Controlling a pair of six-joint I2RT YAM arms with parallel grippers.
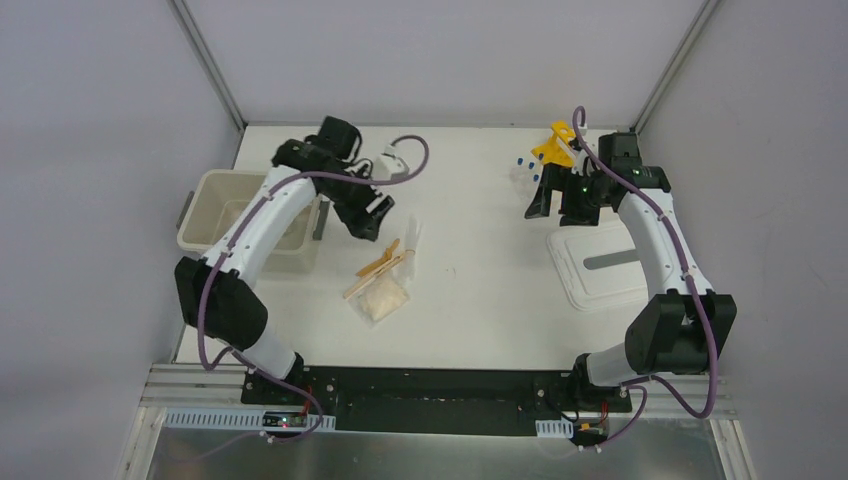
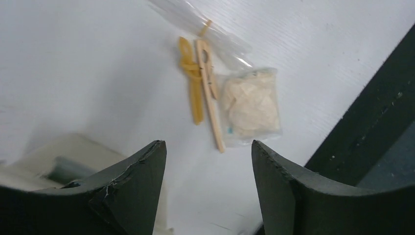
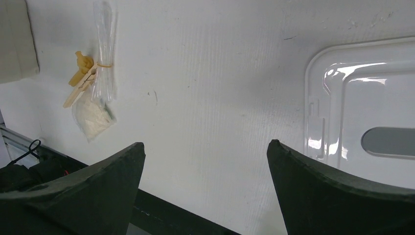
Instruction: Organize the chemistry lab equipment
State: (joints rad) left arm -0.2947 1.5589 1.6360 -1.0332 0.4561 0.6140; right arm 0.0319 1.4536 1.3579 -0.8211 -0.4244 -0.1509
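On the table, near its middle, the wooden sticks lie touching the beige packet. The left gripper hovers just beyond them, jaws apart and empty. The right gripper, also spread wide and empty, hangs between the yellow rack and the white lid.

- A white table filled the centre of the top view, evenly lit, with only soft shadows.
- Plain grey walls closed it in at left, back and right.
- Two metal struts ran diagonally from the upper corners.
- A black plate and a silver rail lined the bottom edge.
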